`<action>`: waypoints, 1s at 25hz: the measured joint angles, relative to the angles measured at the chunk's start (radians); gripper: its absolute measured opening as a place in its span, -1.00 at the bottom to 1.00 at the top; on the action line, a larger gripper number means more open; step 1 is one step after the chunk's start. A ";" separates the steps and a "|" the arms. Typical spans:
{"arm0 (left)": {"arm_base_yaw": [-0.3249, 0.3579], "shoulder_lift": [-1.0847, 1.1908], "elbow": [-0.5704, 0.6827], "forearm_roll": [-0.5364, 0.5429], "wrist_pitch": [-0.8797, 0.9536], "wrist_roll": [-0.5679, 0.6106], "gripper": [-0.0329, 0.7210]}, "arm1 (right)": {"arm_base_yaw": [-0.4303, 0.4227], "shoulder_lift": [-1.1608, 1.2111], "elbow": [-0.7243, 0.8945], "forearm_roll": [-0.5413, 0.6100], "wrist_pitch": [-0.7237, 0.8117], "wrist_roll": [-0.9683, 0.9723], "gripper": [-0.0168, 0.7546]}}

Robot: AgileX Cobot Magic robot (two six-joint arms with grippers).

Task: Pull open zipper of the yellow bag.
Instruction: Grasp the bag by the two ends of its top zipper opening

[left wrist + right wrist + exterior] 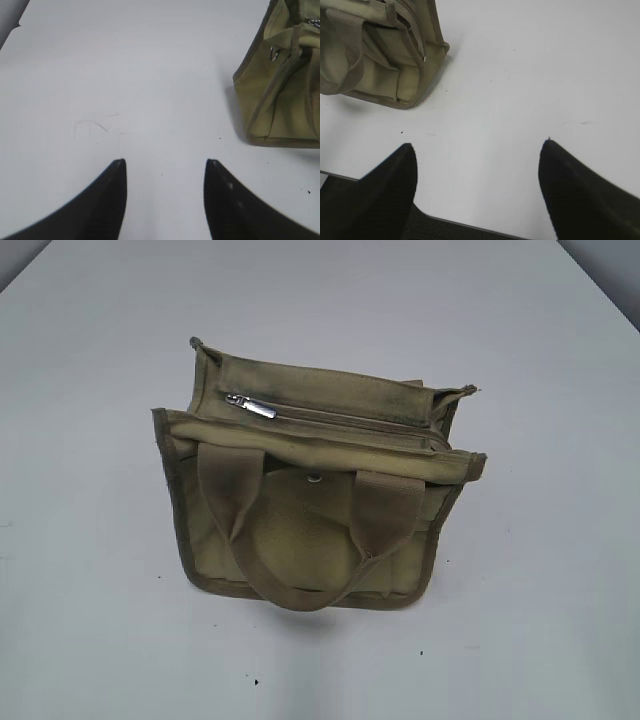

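A: Black fingertips [117, 172] of the left end effector [165, 167] fill the bottom of the left wrist view, moderately apart, holding nothing, only bare white desk [125, 75] between them. The right end effector [477, 150] is wide apart and also empty, near the desk edge.

B: And where is the yellow bag [310, 490]?

A: It stands in the middle of the desk, well apart from both end effectors. The zipper [340, 420] runs along the top and looks closed; the silver pull tab [250, 406] lies at the left end in the exterior view.

B: So how to do the approach well?

A: I think one end effector should hold the bag, maybe at its top edge near the tab end, so the soft canvas does not slide or fold. The other should narrow, pinch the small tab, then pull along the zipper line toward the far end, not upward. The handles [300, 540] hang over the front, so they should not disturb.
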 joint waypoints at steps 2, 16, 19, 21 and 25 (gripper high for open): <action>0.000 0.000 0.000 0.000 0.000 0.000 0.11 | 0.000 0.000 0.000 0.000 0.000 0.000 0.55; 0.000 0.000 0.000 -0.043 -0.009 0.000 0.10 | 0.000 0.000 0.000 0.000 0.000 0.000 0.55; 0.000 0.053 -0.007 -0.188 -0.069 0.002 0.10 | 0.000 0.035 0.000 0.005 -0.002 0.000 0.55; 0.000 0.120 -0.012 -0.280 -0.147 0.003 0.10 | 0.000 0.107 -0.006 0.014 -0.021 -0.001 0.55; 0.000 0.327 -0.016 -0.468 -0.297 0.031 0.10 | 0.032 0.268 -0.029 0.079 -0.170 -0.043 0.55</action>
